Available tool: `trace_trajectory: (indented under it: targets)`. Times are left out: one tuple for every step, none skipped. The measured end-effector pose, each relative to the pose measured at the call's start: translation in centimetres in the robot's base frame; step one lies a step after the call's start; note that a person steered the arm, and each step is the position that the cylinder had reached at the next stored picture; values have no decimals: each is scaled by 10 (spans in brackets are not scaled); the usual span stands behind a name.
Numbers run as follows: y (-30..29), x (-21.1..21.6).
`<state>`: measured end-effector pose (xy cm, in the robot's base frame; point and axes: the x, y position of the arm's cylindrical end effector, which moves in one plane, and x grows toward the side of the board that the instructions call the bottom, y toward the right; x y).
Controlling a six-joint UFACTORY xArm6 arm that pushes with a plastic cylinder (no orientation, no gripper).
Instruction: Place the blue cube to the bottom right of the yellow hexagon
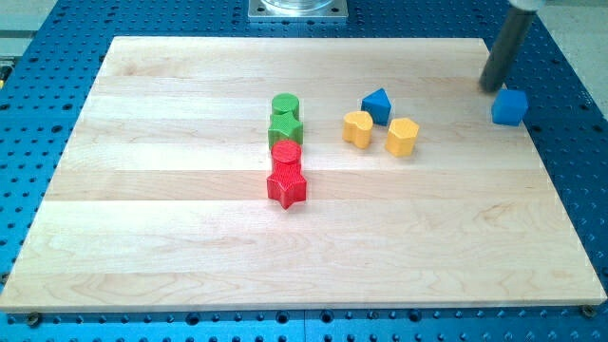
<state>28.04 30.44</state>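
Note:
The blue cube (509, 107) sits at the view's right, on the right edge of the wooden board (190, 237). The yellow hexagon (402, 137) lies near the middle right of the board. My tip (490, 88) is just up and to the left of the blue cube, close to it. I cannot tell whether it touches the cube.
A yellow heart-like block (358, 128) lies left of the hexagon, and a blue triangular block (377, 105) above them. A green cylinder (285, 105), green star (285, 127), red cylinder (287, 154) and red star (287, 186) form a column at the centre.

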Motion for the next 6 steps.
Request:
trace_trajectory:
  targets:
    - [41,-1]
    - [37,39]
    - [-12,69]
    - [-62,70]
    - [-84,75]
    - [-70,93]
